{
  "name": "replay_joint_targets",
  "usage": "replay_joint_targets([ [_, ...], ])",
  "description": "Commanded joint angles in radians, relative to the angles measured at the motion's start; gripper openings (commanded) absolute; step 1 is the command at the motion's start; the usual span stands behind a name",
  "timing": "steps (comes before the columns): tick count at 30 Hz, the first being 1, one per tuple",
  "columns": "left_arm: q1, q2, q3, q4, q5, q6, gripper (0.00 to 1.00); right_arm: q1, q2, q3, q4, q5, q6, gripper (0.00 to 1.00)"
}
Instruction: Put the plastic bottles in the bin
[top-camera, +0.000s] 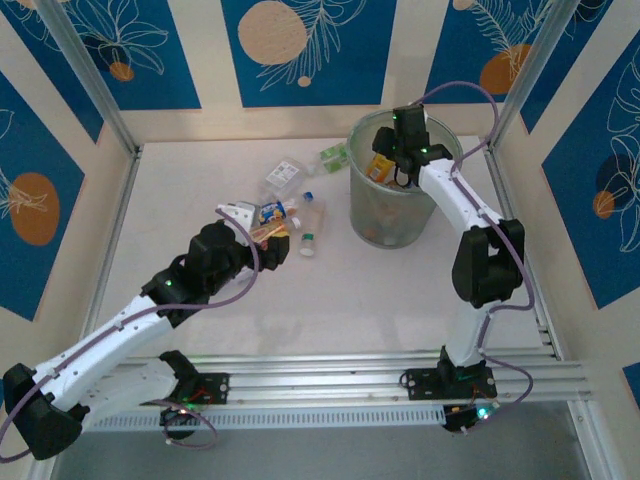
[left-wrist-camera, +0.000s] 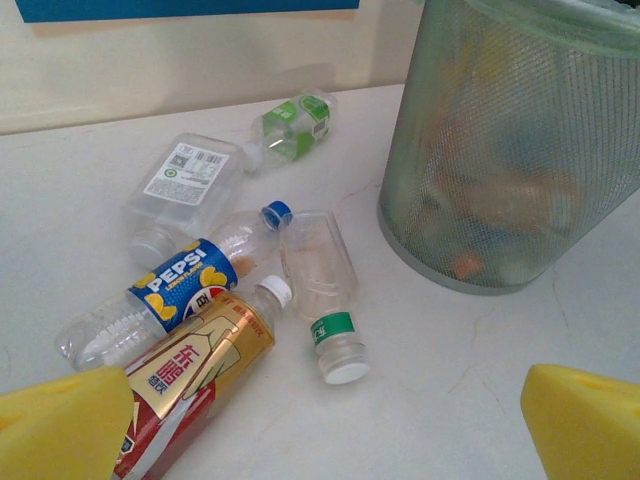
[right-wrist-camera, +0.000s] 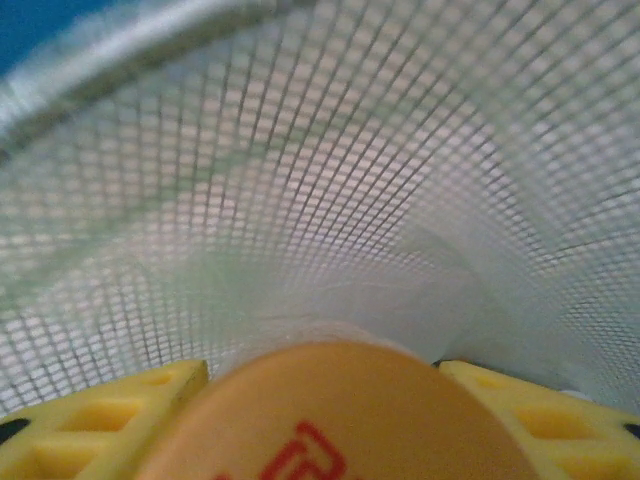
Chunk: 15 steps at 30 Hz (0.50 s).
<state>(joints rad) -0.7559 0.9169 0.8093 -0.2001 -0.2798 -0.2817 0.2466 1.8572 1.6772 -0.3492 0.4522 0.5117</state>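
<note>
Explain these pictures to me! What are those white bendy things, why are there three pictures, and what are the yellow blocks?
The white bendy things are two robot arms, putting plastic bottles into the bin. One picture looks down from above; the other two come from cameras on each arm's wrist. The yellow blocks are gripper fingers. The left gripper is open above five bottles lying on the table: one says Pepsi, and a gold one lies nearest its fingers. The right gripper is inside the mesh bin with an orange bottle between its fingers; whether they squeeze it, I cannot tell.
</note>
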Motion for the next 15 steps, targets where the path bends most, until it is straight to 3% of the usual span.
replay_joint_targets([
  [1, -0.006, -0.026, -0.007, -0.004, -0.016, 0.0, 0.99, 0.001, -0.047, -0.001, 0.024, 0.066, -0.024, 0.77],
  [6, -0.006, -0.035, -0.007, -0.013, -0.022, 0.003, 0.99, -0.005, -0.042, -0.011, 0.0, 0.066, -0.02, 0.87],
  [15, -0.006, -0.034, -0.004, -0.036, -0.033, 0.004, 0.99, -0.006, -0.067, 0.016, -0.055, 0.06, -0.037, 0.87],
])
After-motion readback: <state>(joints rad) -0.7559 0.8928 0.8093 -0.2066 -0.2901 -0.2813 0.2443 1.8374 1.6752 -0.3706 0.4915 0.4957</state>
